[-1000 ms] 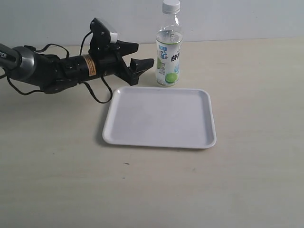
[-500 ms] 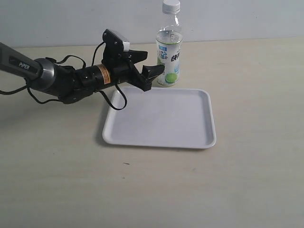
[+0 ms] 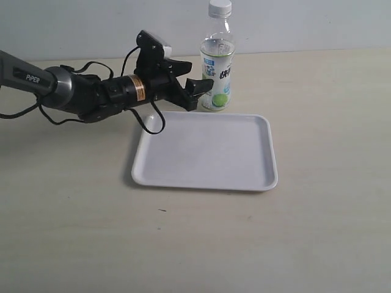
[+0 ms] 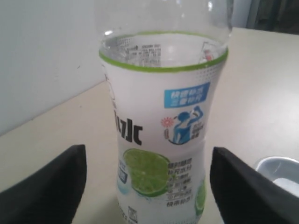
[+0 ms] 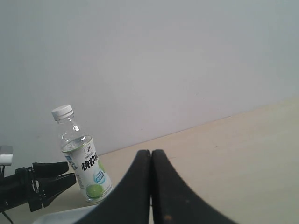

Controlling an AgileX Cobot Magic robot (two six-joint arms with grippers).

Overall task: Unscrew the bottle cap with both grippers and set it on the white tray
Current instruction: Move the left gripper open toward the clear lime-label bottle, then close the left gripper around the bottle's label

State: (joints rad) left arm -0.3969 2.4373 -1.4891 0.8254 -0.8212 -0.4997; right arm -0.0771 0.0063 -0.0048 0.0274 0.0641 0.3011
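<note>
The bottle (image 3: 217, 67) stands upright behind the white tray (image 3: 204, 151), its white cap (image 3: 220, 8) screwed on. My left gripper (image 3: 195, 79) is open just left of the bottle's label. In the left wrist view the label (image 4: 163, 140) fills the gap between the two black fingers (image 4: 51, 186), which stand apart from it. My right gripper (image 5: 151, 156) is shut with nothing in it, far from the bottle (image 5: 84, 163), and out of the exterior view. The cap (image 5: 62, 112) shows there too.
The grey-black PIPER arm (image 3: 73, 91) with its cables reaches in from the left over the tan table (image 3: 330, 122). A pale wall (image 3: 305, 24) runs behind the bottle. A corner of the white tray (image 4: 280, 168) shows at the edge of the left wrist view.
The left arm has moved right toward the bottle; its open fingers now reach the bottle's label. Bottle and tray have not moved.
</note>
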